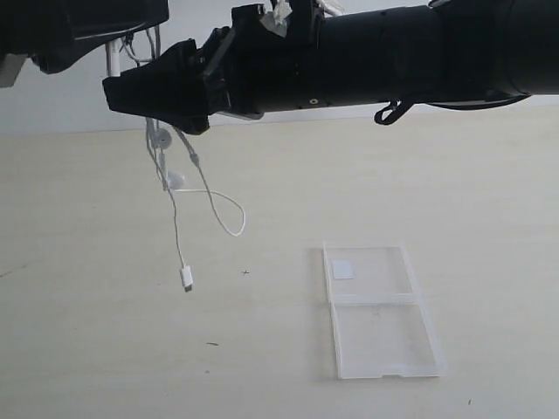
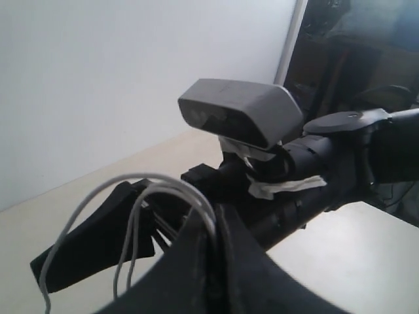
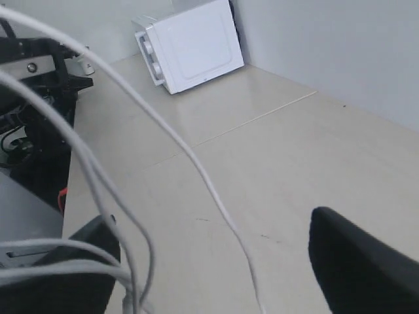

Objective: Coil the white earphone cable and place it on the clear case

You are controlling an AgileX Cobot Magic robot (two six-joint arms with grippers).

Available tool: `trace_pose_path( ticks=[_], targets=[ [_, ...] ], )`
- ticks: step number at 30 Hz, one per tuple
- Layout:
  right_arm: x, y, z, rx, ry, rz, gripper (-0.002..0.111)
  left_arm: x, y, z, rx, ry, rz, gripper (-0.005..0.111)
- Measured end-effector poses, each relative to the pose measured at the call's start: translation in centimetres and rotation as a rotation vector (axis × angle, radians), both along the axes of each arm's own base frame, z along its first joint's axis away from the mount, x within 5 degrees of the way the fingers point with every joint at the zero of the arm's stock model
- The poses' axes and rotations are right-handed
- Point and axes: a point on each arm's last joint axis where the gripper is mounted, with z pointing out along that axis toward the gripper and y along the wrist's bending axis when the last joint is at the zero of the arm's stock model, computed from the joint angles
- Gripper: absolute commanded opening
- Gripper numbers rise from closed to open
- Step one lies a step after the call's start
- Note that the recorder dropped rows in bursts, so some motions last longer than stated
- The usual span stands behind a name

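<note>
The white earphone cable (image 1: 177, 218) hangs in the air over the left of the table, its earbuds (image 1: 175, 180) high up and its plug (image 1: 187, 279) lowest, off the surface. My left gripper (image 2: 215, 212) is shut on looped strands of the cable (image 2: 163, 186). My right gripper (image 1: 157, 92) reaches across from the right and stands open, with cable loops (image 3: 85, 163) draped over one finger (image 3: 62, 278) and another strand running through the gap. The clear case (image 1: 377, 312) lies open and flat on the table at the right, a white sticker (image 1: 342, 269) in its far half.
The pale table (image 1: 105, 349) lies under the hanging cable. A white box (image 3: 190, 46) stands at the table's far end by the wall in the right wrist view. The right arm's grey camera (image 2: 239, 111) sits close in front of the left gripper.
</note>
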Motion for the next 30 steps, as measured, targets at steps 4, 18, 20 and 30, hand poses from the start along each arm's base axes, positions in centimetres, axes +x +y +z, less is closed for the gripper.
trace_pose_path(
  ticks=[4, 18, 20, 30],
  targets=[
    [-0.5, 0.5, 0.0, -0.001, 0.0, 0.017, 0.069, -0.2, -0.2, 0.0, -0.011, 0.006, -0.029, 0.0],
    [-0.8, 0.9, -0.2, -0.011, 0.065, 0.013, 0.035, -0.2, -0.2, 0.0, -0.013, 0.007, -0.023, 0.0],
    [-0.9, 0.9, -0.3, -0.017, 0.091, 0.012, 0.018, -0.1, -0.1, 0.0, -0.013, 0.006, -0.019, 0.0],
    [-1.2, 0.8, -0.9, -0.091, 0.069, 0.048, 0.0, 0.0, 0.0, 0.0, -0.011, 0.006, -0.002, 0.0]
  ],
)
